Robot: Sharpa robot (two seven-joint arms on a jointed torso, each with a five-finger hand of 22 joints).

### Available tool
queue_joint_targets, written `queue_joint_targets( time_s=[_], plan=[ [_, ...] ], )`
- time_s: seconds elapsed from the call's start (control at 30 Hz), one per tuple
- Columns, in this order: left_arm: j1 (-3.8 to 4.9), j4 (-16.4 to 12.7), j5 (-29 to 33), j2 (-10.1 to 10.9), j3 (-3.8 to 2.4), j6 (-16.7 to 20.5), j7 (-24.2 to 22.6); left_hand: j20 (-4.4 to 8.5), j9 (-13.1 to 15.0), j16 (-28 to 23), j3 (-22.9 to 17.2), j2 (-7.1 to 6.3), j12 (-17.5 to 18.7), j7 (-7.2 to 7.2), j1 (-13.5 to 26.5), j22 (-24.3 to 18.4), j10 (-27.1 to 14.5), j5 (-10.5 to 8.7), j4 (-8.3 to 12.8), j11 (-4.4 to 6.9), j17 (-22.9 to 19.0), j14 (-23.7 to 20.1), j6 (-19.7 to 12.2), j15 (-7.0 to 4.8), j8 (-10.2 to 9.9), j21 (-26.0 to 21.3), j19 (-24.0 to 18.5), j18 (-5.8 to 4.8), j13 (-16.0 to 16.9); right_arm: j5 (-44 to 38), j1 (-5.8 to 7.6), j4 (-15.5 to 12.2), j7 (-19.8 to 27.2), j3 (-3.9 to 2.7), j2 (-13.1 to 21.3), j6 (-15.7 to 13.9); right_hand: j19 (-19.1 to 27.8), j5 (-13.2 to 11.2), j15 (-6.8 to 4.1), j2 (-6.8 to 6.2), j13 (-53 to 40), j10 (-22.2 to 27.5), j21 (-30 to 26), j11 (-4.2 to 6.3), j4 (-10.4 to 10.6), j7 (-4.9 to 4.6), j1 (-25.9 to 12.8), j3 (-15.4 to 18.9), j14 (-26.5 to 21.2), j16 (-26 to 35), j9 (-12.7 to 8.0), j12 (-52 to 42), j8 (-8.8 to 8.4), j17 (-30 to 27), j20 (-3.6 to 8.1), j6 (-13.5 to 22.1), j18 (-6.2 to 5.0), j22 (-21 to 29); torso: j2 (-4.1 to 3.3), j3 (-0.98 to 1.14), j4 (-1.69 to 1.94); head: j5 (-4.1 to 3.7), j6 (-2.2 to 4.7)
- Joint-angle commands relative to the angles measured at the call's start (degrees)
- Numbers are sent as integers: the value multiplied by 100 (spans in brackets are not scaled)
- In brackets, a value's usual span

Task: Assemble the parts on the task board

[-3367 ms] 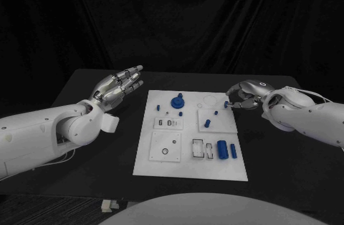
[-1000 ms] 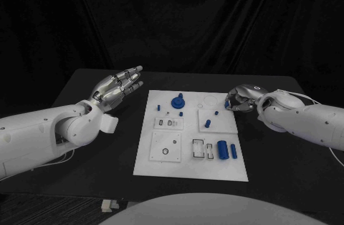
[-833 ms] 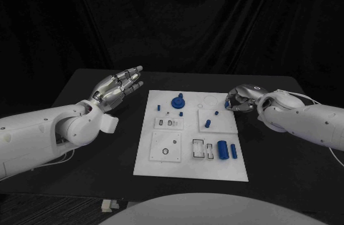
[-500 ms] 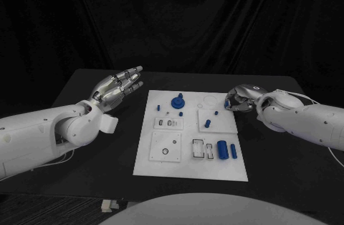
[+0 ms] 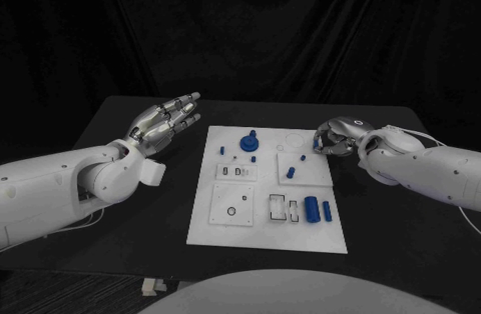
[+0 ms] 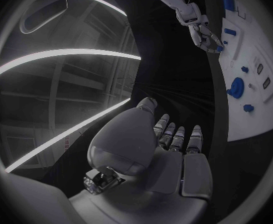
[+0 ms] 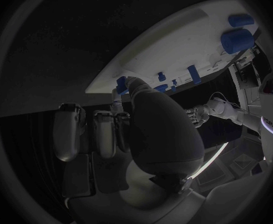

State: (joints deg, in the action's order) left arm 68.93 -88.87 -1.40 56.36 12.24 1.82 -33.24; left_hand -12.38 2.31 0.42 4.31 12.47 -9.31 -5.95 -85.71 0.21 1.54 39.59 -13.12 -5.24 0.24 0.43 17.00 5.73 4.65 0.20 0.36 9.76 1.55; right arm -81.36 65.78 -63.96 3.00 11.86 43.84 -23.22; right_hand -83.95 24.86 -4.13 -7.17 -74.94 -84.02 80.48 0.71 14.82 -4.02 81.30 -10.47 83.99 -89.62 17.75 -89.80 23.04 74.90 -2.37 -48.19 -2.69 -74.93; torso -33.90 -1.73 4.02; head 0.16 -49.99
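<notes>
Right hand [image 5: 338,137] hangs at the far right corner of the white board [image 5: 263,237], fingers curled together over the board's edge. A small blue piece [image 5: 315,144] sits at its fingertips; in the head view it appears pinched, and the right wrist view shows a blue piece [image 7: 121,84] against the fingertips [image 7: 131,82] right at the board's corner. Whether that piece is clear of the board surface or touching it, cannot tell.

Left hand [image 5: 163,121] is raised off the table, well to the side of the board's far left corner, fingers straight, apart and pointing away from the robot. It holds nothing.

Other blue pieces on the board, all away from both hands: a round knobbed piece [image 5: 247,144] near the far edge, between the two hands and closer to the left one; a short peg [image 5: 290,171] toward the robot from the right hand; two cylinders lying on their sides nearer the robot still, on the right hand's side.

Left wrist view adds: the left palm [image 6: 168,157] seen from behind, nothing in it, and across the board [image 6: 256,109] the right hand [image 6: 206,35] with a blue speck at its fingertips. Right wrist view adds: the board's top surface [image 7: 149,69] seen at a slant, with several blue pieces standing up from it beyond the fingers.
</notes>
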Motion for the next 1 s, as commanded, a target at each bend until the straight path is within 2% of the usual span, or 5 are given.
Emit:
queue_joint_targets(
  time_s=[0.03,0.13,0.43,0.77,1.0],
  plan=[
    [-6,-2,1,-6,-5,-66,-48,-38,-2,38,-45,5,-31,-1,-40,9,5,29,4,-28,7,-10,-41,42,16,11,7,58,4,-9,15,-103,-2,-4,14,-397,-149,65,-43,68,-1506,-598,-37,52,-22,7,16,-29,601,-38,28,-20,44,1510,46,-44,26,-1188,-1,1,1,-3,-1],
    [-6,5,1,-14,-5,-69,-44,-38,-2,38,-45,5,-31,-1,-40,9,5,29,4,-28,7,-10,-41,42,16,11,7,58,4,-9,54,-227,-10,-5,24,-459,-152,272,-46,87,-1506,-598,-34,52,-70,6,51,-82,601,-38,80,-20,114,1510,53,-56,28,-1190,2,-1,-3,2,-1],
    [-6,21,1,-39,-5,-85,-23,-38,-2,38,-45,5,-31,-1,-40,9,5,29,4,-28,7,-10,-41,42,16,11,7,58,4,324,177,-776,35,-6,-86,-405,-146,444,-40,100,-1506,-598,-50,40,-128,-17,81,-150,601,-38,110,-20,129,1510,52,23,25,-1185,7,-3,-1,23,-1],
    [-7,26,1,-55,-5,-104,-10,-40,-2,39,-53,9,-39,0,-42,9,6,34,8,-31,8,-10,-42,44,16,11,6,58,5,459,189,-1212,107,-6,-429,-97,-140,475,-32,90,-1506,-598,-65,26,-145,-38,76,-163,601,-38,113,-20,120,1510,48,66,21,-1180,1,1,2,42,-1],
    [-7,33,1,-73,-5,-124,-7,-40,-2,39,-53,9,-39,0,-42,9,6,34,8,-31,8,-10,-42,44,16,11,6,58,5,470,165,-1284,96,-6,-670,161,-134,470,-27,84,-1506,-598,-80,19,-156,-47,77,-168,601,-38,113,-20,113,1510,45,86,18,-1176,-2,1,5,47,-1]
  ],
)
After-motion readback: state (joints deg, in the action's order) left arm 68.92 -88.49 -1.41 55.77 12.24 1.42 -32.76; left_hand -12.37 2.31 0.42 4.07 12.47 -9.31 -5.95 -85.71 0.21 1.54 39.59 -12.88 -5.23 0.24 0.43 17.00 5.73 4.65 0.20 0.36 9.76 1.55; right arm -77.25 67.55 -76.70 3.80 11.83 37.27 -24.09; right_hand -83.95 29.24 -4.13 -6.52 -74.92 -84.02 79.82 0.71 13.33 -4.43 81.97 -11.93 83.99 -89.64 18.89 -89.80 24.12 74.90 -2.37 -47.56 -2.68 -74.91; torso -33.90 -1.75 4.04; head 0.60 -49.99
